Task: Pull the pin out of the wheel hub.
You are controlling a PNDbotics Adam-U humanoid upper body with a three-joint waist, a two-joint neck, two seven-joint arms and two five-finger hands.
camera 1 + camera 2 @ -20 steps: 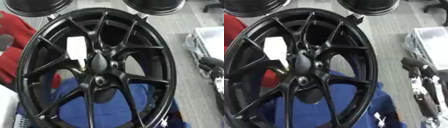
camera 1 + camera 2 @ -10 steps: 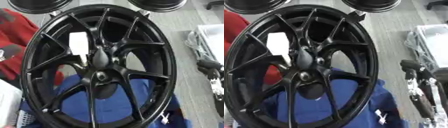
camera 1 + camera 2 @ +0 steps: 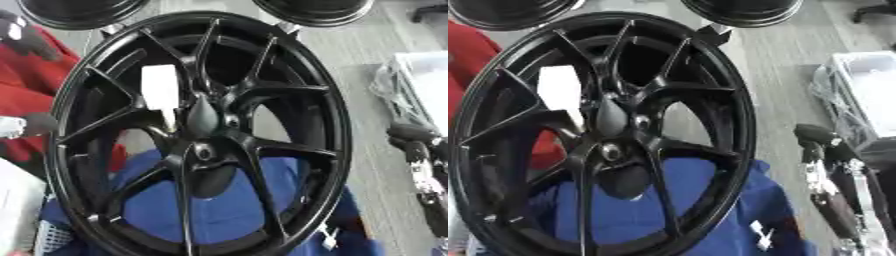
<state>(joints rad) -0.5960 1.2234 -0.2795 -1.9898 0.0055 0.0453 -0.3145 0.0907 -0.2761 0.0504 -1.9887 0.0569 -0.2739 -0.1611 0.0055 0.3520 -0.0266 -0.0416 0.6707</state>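
Observation:
A big black wheel (image 3: 293, 150) with thin spokes fills the middle of both eye views, lying tilted over a blue cloth (image 3: 219, 202). Its hub (image 3: 203, 119) is a dark rounded cone with bolt holes around it. A white pin (image 3: 160, 92), flat with a narrow lower tip, sticks out just left of the hub between two spokes. My right hand (image 3: 826, 145) lies at the right edge, well clear of the wheel, fingers straight and roughly level, holding nothing. My left hand shows only at the left edge of the left eye view.
Two more black wheels (image 3: 83, 10) (image 3: 315, 7) stand at the far edge. A red shape (image 3: 35, 75) lies behind the wheel's left side. A white bin with clear plastic (image 3: 868, 85) sits at the right on the grey floor.
The whole picture has shifted a little, so the camera moved. The white pin stays beside the hub and my right hand stays at the right edge.

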